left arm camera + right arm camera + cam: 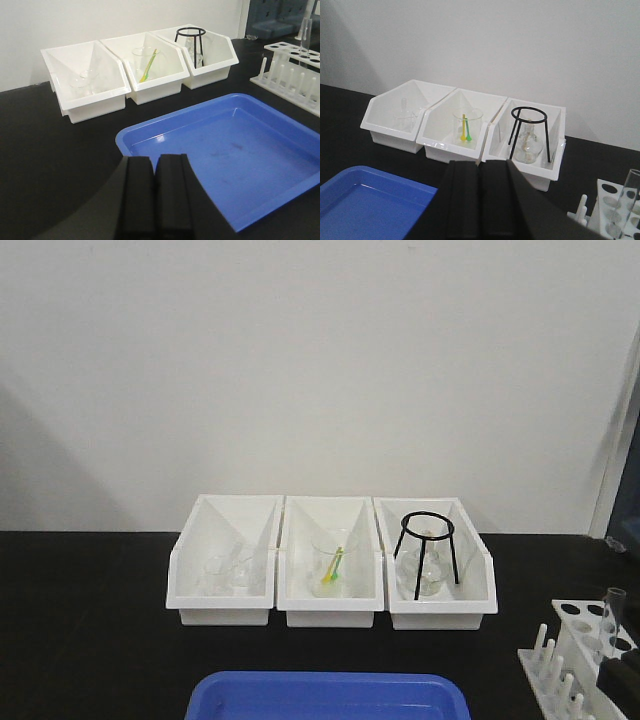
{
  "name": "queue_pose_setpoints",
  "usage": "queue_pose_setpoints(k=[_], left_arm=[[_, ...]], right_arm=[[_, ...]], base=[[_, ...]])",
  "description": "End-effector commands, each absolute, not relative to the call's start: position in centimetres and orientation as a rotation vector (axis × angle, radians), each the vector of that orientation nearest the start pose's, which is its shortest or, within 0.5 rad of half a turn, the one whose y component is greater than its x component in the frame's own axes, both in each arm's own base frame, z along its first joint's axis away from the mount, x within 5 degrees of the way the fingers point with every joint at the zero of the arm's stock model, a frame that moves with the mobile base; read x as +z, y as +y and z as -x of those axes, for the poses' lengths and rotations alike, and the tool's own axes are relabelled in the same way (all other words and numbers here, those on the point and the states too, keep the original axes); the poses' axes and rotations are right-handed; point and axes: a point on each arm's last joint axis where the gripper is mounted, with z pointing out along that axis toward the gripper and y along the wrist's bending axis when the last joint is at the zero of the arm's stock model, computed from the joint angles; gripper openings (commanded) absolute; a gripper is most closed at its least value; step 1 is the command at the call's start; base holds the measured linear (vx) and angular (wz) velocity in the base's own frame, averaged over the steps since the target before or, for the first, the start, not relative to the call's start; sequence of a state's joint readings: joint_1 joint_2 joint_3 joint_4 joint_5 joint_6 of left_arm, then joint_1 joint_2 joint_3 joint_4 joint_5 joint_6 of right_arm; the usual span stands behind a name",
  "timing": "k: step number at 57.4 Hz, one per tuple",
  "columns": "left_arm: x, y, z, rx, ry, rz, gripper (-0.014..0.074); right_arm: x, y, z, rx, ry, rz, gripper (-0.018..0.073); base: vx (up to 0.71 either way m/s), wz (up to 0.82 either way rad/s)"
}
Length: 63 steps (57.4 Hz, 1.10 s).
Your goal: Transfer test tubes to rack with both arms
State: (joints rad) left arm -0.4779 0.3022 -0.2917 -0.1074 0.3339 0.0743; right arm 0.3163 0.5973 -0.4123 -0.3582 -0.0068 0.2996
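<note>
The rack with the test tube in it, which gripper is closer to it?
Right. The right gripper sits just beside the rack; the left gripper is across the blue tray from it.

soft even indoor light, dim grey shadow on wall (60, 440) at left, slightly blurry, grainy frames

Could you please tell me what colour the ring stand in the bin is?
The wire ring stand is black, clearest in the right wrist view.
</note>
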Motion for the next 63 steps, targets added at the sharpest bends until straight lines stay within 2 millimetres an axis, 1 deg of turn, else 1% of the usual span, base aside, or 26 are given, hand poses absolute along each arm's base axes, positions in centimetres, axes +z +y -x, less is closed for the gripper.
queue_pose_setpoints(k=[1,6,12,17,23,35,45,63], left_arm=[[26.9,-3.8,-7.2,-0.321,1.686,-0.453,-0.0021],[25.2,-3.5,-7.6,-0.249,1.667,-0.457,-0.0021],[23.1,-2.9,-8.0,-0.202,1.621,-0.358,-0.0021],[22.0,-2.3,-8.0,-0.159,1.547,-0.278,-0.0021],[20.3,-1.8,-7.6,-0.124,1.496,-0.233,-0.0021],[19.4,-1.0,-6.5,-0.031,1.558,-0.218,-0.0021],[19.4,-0.8,-5.5,0.027,1.498,-0.244,-0.0021],[19.3,-0.9,-5.6,0.014,1.518,-0.246,-0.0021]], right_arm=[[32.0,4.3,-12.4,0.22,1.524,0.322,-0.0008],[32.0,4.3,-12.4,0.22,1.524,0.322,-0.0008],[32.0,4.3,-12.4,0.22,1.524,0.322,-0.0008],[32.0,4.3,-12.4,0.22,1.524,0.322,-0.0008],[32.0,4.3,-12.4,0.22,1.524,0.322,-0.0008],[32.0,4.3,-12.4,0.22,1.524,0.322,-0.0008],[32.0,4.3,-12.4,0.22,1.524,0.322,-0.0008],[32.0,4.3,-12.4,0.218,1.531,0.322,-0.0008]], base=[[0.0,0.0],[0.0,0.0],[0.0,0.0],[0.0,0.0],[0.0,0.0],[0.0,0.0],[0.0,0.0],[0.0,0.0]])
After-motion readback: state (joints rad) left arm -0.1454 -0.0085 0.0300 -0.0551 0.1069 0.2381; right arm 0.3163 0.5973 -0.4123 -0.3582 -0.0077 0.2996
